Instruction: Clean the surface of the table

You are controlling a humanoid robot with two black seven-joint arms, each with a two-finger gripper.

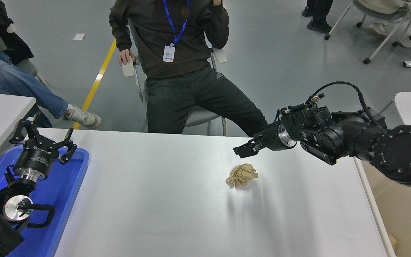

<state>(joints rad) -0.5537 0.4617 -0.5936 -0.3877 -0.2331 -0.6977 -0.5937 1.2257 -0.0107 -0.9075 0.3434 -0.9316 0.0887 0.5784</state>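
White table surface (155,200) lies below the right gripper (243,150), fingers parted, holding nothing.

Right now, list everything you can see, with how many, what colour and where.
table surface: one, white, fills the middle.
crumpled paper ball: one, tan, on the table, right of centre.
tray: one, blue, table's left edge.
bin: one, beige, past the table's right edge.
seated person: one, dark clothes, far side.
second person: one, blue jeans, upper left.
left gripper: black, fingers open, parked over the tray.
right gripper: black, above and just beyond the paper ball.
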